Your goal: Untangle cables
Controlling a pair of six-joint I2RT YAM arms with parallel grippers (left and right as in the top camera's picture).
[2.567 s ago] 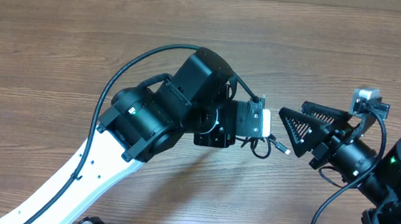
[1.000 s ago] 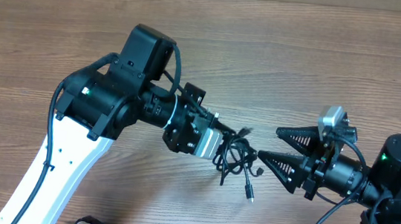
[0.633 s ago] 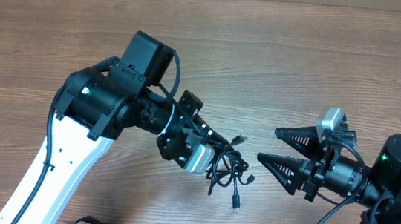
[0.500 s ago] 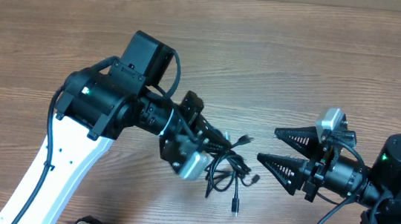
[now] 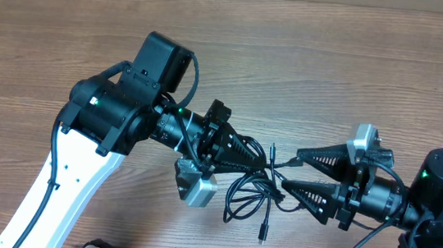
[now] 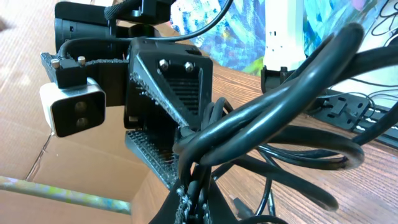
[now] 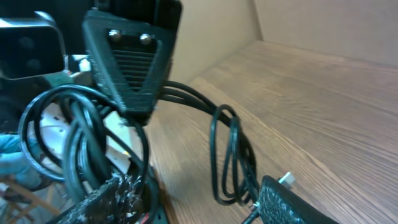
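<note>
The left hand is closed hard on the cables, pinching the knotted part right at its fingertips. Holding the knot there looks deliberate. It anchors the tangle in one fixed spot, and the slack loops fall away from the grip, where they can be told apart.

Just past those fingertips the loops sag in a loose bunch. One strand ending in a small plug trails furthest from the grip, on the side towards the arms' bases. From the wrist views I cannot tell whether the lowest loops rest on the wooden surface or hang just above it.

Directly opposite, tip to tip with the left, the right hand faces the bundle with its jaws standing apart, pinching nothing. One finger lies on either side of a strand running out from the left hand's grip. It appears lined up to close on that strand and draw it away from the anchor. A pull on the wrong loop could tighten the knot rather than free it.
</note>
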